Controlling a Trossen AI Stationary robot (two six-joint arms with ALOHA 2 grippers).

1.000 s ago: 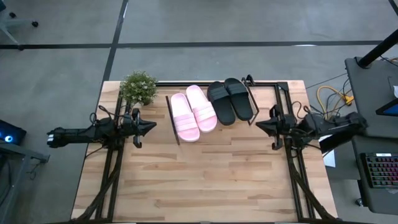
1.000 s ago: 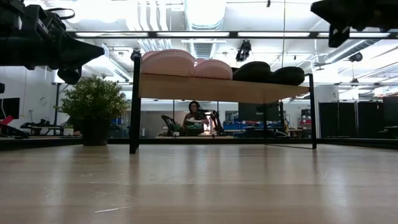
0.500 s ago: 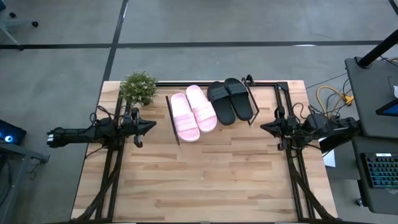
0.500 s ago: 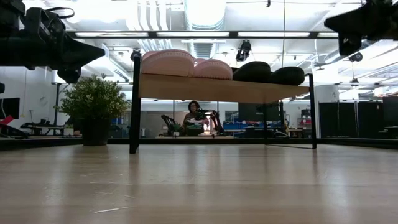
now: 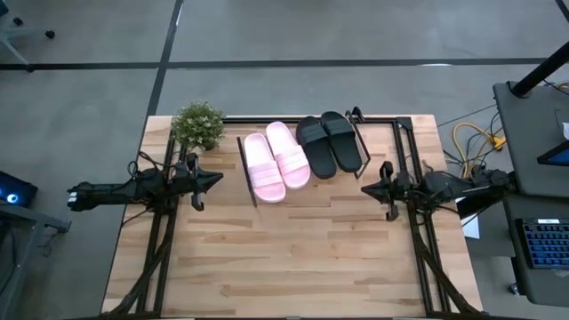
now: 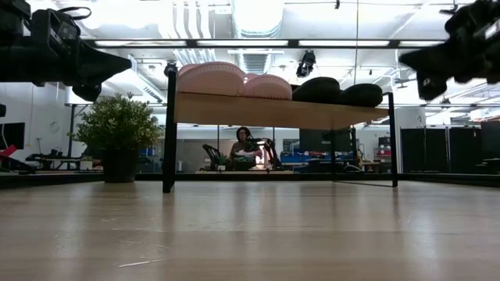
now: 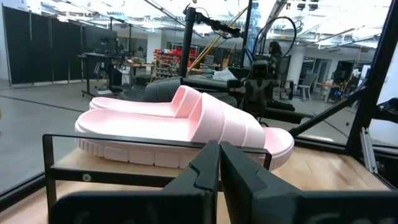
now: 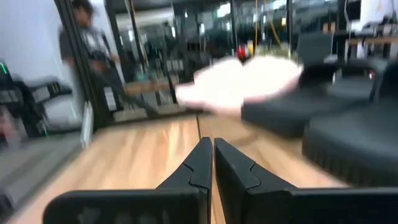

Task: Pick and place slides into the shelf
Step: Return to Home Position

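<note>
While left end effector point(image 5: 218, 180) and right end effector point(image 5: 364, 189) hang closed, empty, a plant point(image 5: 197, 125) apparently clears the shelf point(image 6: 273, 113).

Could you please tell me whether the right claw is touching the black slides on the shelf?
Apart. The high view shows a strip of bare tabletop between the right claw and the black slides.

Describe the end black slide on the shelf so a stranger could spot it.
At the back edge of the wooden table stands a shelf holding four slides in a row. Two are pink, two black; yours is the black slide at the end nearest the right claw, farthest from the potted plant.
</note>
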